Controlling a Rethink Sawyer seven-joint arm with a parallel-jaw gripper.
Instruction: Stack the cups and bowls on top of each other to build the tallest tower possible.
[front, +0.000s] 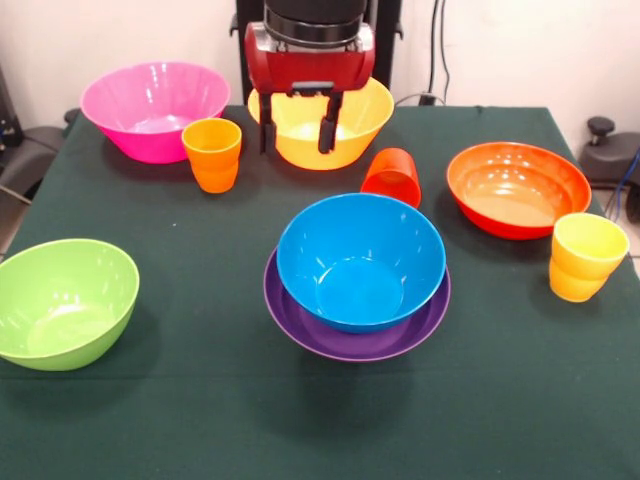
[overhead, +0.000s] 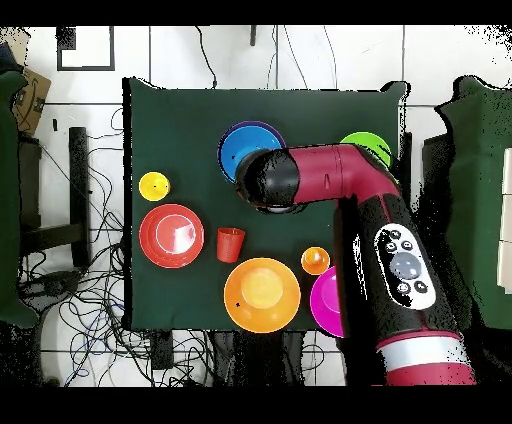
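My gripper (front: 296, 132) hangs open and empty at the far middle of the table, its two black fingers (front: 327, 128) showing in front of the yellow bowl (front: 350, 125). Nearer, a blue bowl (front: 360, 260) sits inside a wide purple bowl (front: 300, 322), a two-piece tower. A plain red-orange cup (front: 392, 175) lies tilted between that pile and the yellow bowl. The ribbed orange cup (front: 212, 153) stands beside the pink bowl (front: 155, 105). A ribbed yellow cup (front: 585, 256) stands near the orange-red bowl (front: 517, 187). The green bowl (front: 62, 300) sits alone at the near left.
From overhead, the arm (overhead: 330, 175) reaches across the table and covers part of the blue bowl (overhead: 238, 148) and the green bowl (overhead: 368, 145). Dark green cloth (front: 200, 420) covers the table. Cables lie on the floor around it.
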